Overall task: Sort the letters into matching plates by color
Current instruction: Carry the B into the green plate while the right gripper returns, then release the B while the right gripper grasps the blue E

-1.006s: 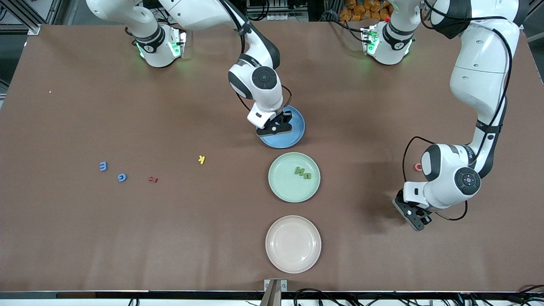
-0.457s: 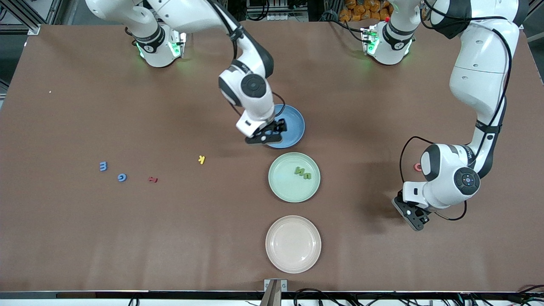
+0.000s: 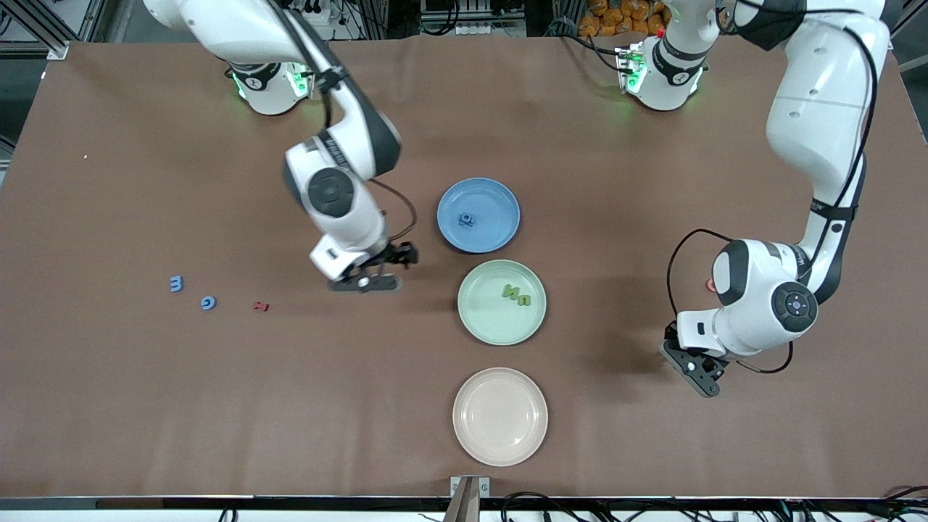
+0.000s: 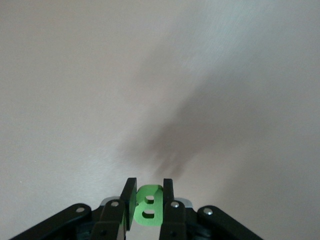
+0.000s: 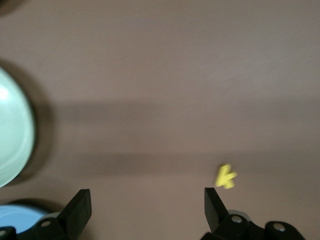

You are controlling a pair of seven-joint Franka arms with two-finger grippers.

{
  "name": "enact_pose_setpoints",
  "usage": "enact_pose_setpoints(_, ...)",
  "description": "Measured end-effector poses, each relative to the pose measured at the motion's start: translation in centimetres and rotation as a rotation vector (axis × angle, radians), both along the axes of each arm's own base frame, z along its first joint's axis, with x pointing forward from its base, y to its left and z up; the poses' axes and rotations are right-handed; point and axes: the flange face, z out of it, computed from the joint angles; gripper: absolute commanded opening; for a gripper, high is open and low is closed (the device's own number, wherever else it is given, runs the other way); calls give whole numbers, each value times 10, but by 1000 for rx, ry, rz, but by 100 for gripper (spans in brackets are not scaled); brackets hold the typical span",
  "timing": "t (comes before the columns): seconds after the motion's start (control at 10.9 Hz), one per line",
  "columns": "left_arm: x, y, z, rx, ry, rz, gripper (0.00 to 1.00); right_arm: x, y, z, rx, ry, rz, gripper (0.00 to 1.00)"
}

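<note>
The blue plate [image 3: 500, 199] holds one blue letter [image 3: 467, 218]. The mint green plate [image 3: 478, 319] holds two green letters [image 3: 518, 293]. The pinkish beige plate [image 3: 500, 415] holds nothing. My right gripper [image 3: 383, 270] is open and empty over bare table beside the blue plate; in the right wrist view [image 5: 147, 200] a yellow letter [image 5: 226, 176] lies just off one fingertip. My left gripper [image 3: 697, 371] hangs over the table toward the left arm's end, shut on a green letter B [image 4: 148, 207]. Two blue letters [image 3: 176, 283] [image 3: 208, 303] and a red letter [image 3: 261, 306] lie toward the right arm's end.
A pink-red letter [image 3: 711, 284] lies half hidden by the left arm's wrist. The right wrist view shows the rims of the green plate [image 5: 12, 135] and the blue plate [image 5: 20, 215]. A small metal bracket [image 3: 470, 487] sits at the table's near edge.
My right gripper has left the blue plate, with a blue letter now lying in it, and moved toward the right arm's end, over the yellow letter. My left gripper has shifted slightly.
</note>
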Motion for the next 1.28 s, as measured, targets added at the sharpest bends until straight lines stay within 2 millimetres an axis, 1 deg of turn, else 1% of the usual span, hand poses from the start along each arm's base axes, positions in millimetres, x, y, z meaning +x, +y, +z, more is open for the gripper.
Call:
enact_pose_setpoints(0.09,-3,-23,19,-15,7,65,0,15,-29,6,1,-3,5,100)
enact_pose_setpoints(0.18,-8,-54,32,-37,18,136,0,28,-58,9,0,-2,15,100)
enact_pose_setpoints(0.27,-16,-90,36,-59,37,206,0,40,-88,9,-2,2,32,100)
enact_pose_setpoints(0.46,-38,-159,34,-93,84,333,0,61,-153,8,0,2,80,100)
enact_pose_setpoints(0.55,-51,-192,33,-101,106,392,0,68,-182,10,1,1,96,100)
enact_pose_setpoints(0.73,-78,-248,29,-102,137,473,0,73,-238,14,4,2,122,100)
enact_pose_setpoints(0.82,-86,-263,25,-104,137,484,0,72,-264,16,5,3,130,100)
enact_pose_setpoints(1.1,-91,-277,8,-117,134,519,0,64,-344,15,-14,15,138,100)
enact_pose_setpoints(1.19,-95,-285,2,-117,132,536,1,62,-365,14,-30,19,136,100)
enact_pose_setpoints(1.28,-100,-293,-5,-105,124,547,11,60,-381,13,-45,21,128,100)
